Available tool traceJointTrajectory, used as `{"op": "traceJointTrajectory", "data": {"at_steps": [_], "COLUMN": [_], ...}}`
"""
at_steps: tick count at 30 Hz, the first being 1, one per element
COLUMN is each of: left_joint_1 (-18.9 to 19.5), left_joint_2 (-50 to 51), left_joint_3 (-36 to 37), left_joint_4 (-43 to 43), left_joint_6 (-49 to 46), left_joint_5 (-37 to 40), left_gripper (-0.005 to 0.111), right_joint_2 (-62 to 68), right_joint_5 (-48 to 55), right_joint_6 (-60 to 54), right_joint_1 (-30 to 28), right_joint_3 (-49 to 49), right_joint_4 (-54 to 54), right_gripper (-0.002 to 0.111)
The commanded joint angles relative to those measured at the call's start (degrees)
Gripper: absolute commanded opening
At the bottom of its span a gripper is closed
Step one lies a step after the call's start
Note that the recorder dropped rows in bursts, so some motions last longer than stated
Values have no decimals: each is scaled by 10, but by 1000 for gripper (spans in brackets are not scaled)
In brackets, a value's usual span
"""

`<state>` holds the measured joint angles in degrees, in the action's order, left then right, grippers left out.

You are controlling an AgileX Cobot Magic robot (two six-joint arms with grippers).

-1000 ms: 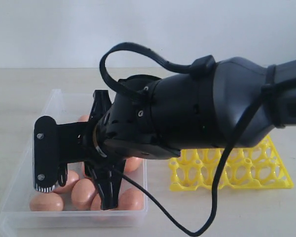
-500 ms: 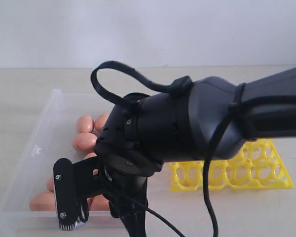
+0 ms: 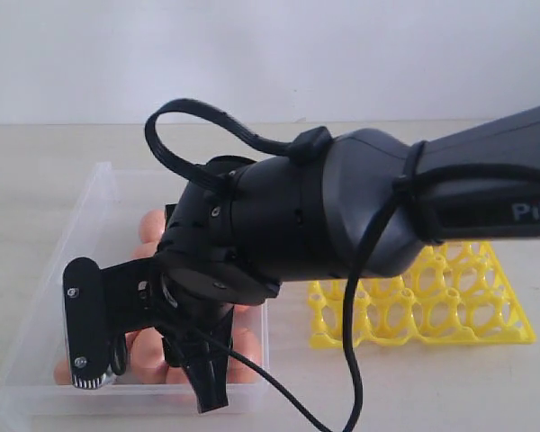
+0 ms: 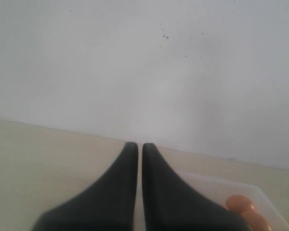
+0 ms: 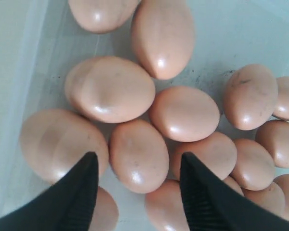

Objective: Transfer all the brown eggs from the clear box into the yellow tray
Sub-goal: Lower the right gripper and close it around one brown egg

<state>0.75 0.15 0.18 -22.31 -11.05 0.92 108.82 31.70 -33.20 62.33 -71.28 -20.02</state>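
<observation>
Bulk from the right arm (image 3: 342,216) blocks much of the exterior view. It reaches in from the right and across to the clear box (image 3: 36,297), which sits on the left of the table (image 3: 36,153). The arm hides most of the brown eggs (image 3: 150,225) in that box; only a few orange patches show past the black housing. The yellow tray (image 3: 486,306) lies just beside the box on its right, and its far left part is covered by the arm.

The right wrist view looks straight down on the eggs, which lie packed and touching on the box's scuffed floor. Several are cut off at the picture's edges, so they cannot be counted in full. The right gripper (image 5: 138,159) hangs over them with its jaws well apart. One egg (image 5: 138,144) lies in the gap with a sliver of space on each side, and nothing is gripped. Whether the fingers (image 5: 77,197) touch the neighbouring eggs cannot be told.

The left gripper (image 4: 139,144) shows jaws drawn almost together, only a thin slit between them, holding nothing. It points toward the pale wall (image 4: 135,62). A corner of the box with two eggs shows at that picture's edge.
</observation>
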Motion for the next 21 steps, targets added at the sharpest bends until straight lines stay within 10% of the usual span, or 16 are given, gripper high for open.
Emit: {"op": "traceJointTrajectory", "data": {"at_steps": [1, 21], "left_joint_1": [2, 2], "left_joint_2": [-2, -2], "left_joint_3": [-2, -2], "left_joint_4": [-6, -6], "left_joint_6": [4, 4], "left_joint_5": [-9, -9], "left_gripper": [4, 4], "right_joint_2": [18, 82], "right_joint_5": [6, -40], "right_joint_6": [3, -3], "right_joint_1": [-14, -46], "right_joint_3": [-3, -3], "right_joint_4": [12, 54], "right_gripper": [47, 47]}}
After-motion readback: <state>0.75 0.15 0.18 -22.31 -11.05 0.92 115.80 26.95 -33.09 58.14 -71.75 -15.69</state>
